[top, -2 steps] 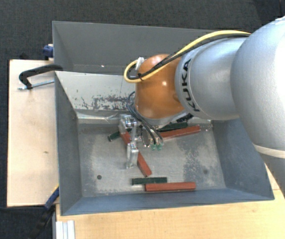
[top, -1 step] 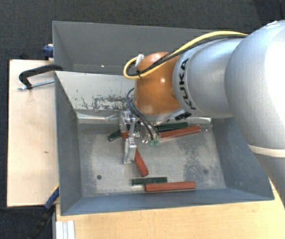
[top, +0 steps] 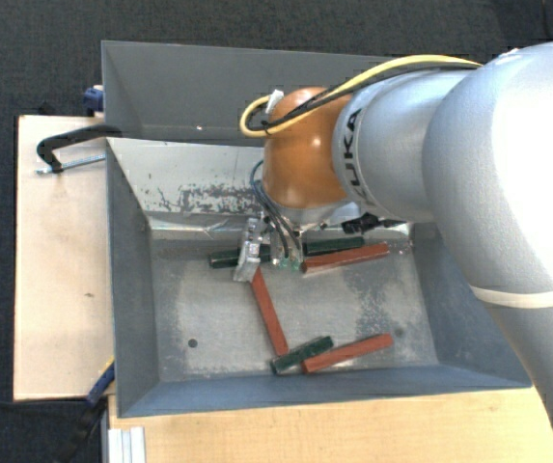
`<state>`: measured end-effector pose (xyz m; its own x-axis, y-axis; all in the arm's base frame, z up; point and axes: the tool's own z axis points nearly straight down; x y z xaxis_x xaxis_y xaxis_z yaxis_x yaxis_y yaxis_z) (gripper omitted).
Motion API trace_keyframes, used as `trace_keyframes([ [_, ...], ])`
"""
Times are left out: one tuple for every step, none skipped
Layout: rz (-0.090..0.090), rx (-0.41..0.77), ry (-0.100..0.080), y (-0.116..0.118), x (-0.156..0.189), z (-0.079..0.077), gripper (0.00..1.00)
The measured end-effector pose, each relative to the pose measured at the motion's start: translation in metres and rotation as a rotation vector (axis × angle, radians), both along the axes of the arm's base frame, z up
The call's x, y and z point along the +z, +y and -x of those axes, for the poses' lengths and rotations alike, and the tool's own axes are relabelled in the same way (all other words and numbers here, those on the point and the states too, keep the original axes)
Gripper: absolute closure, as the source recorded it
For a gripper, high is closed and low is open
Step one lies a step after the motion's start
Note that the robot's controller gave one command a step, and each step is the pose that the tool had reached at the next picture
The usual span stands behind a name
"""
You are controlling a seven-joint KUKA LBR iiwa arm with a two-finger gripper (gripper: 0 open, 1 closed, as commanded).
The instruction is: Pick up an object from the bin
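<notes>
Approach step: gripper [top: 268,257] fingers apart, empty. Long flat red stick [top: 270,318], end just beneath fingers. Next you centre, lower, close.

The bin [top: 126,287] holds six sticks of two kinds, red and dark green.

Red sticks: three. One [top: 268,314] lies slantwise at the centre of the floor. One [top: 350,351] lies toward 5 o'clock. One [top: 348,258] lies toward 2 o'clock.

Green sticks: three, as far as they can be counted. One [top: 302,355] lies at 6 o'clock, touching the red one there. One [top: 224,258] lies toward 10 o'clock, its right end hidden under the arm [top: 430,152]. One [top: 339,245] lies alongside the 2 o'clock red stick, just on its 12 o'clock side.
</notes>
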<state>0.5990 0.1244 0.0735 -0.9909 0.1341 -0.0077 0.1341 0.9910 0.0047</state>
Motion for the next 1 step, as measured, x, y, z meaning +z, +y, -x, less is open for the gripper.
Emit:
trace_keyframes([
  [0.0, 0.0, 0.002, 0.0001, -0.001, 0.0006, 0.0],
])
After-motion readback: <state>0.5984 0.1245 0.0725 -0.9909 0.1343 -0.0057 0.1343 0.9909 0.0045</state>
